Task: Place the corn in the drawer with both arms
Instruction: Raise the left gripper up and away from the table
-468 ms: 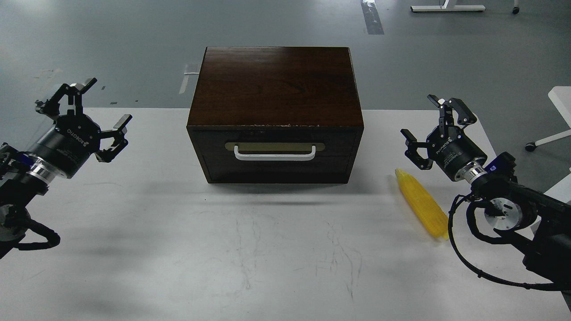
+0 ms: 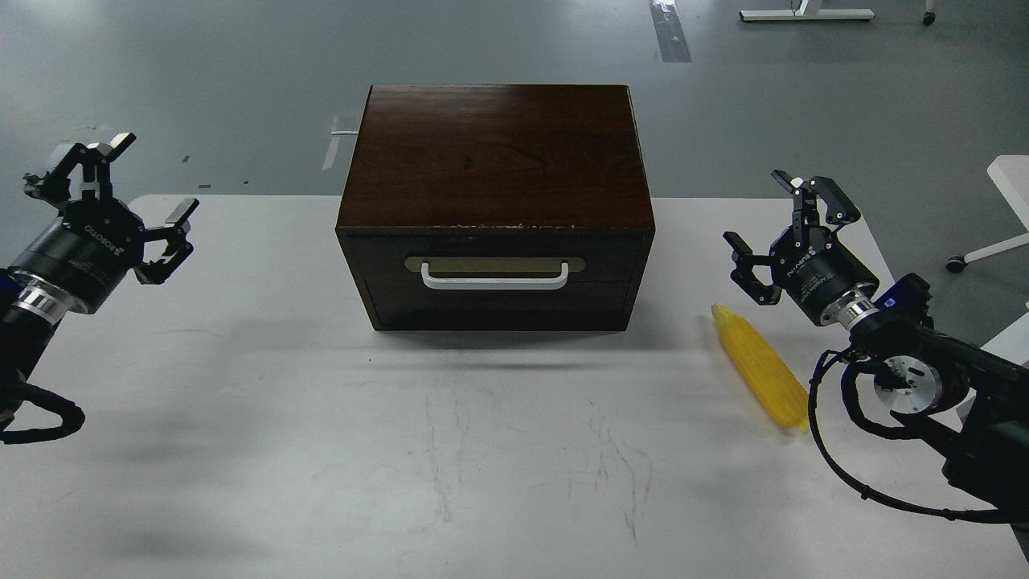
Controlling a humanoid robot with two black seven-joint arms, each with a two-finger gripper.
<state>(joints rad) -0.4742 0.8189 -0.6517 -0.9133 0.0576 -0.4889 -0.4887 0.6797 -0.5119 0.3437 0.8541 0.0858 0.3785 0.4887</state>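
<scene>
The yellow corn [image 2: 760,367] lies on the white table at the right, its paler tip pointing toward the cabinet. The dark brown cabinet [image 2: 494,157] stands at the table's back middle. Its drawer [image 2: 496,277] is closed, with the white bar handle [image 2: 494,278] facing me. My left gripper [image 2: 116,201] is open and empty, raised far left of the cabinet. My right gripper [image 2: 776,225] is open and empty, above and behind the corn, to the right of the cabinet.
The white table [image 2: 450,450] stretches in front of the cabinet. A white chair base [image 2: 997,241] stands past the table's right edge. Grey floor lies behind.
</scene>
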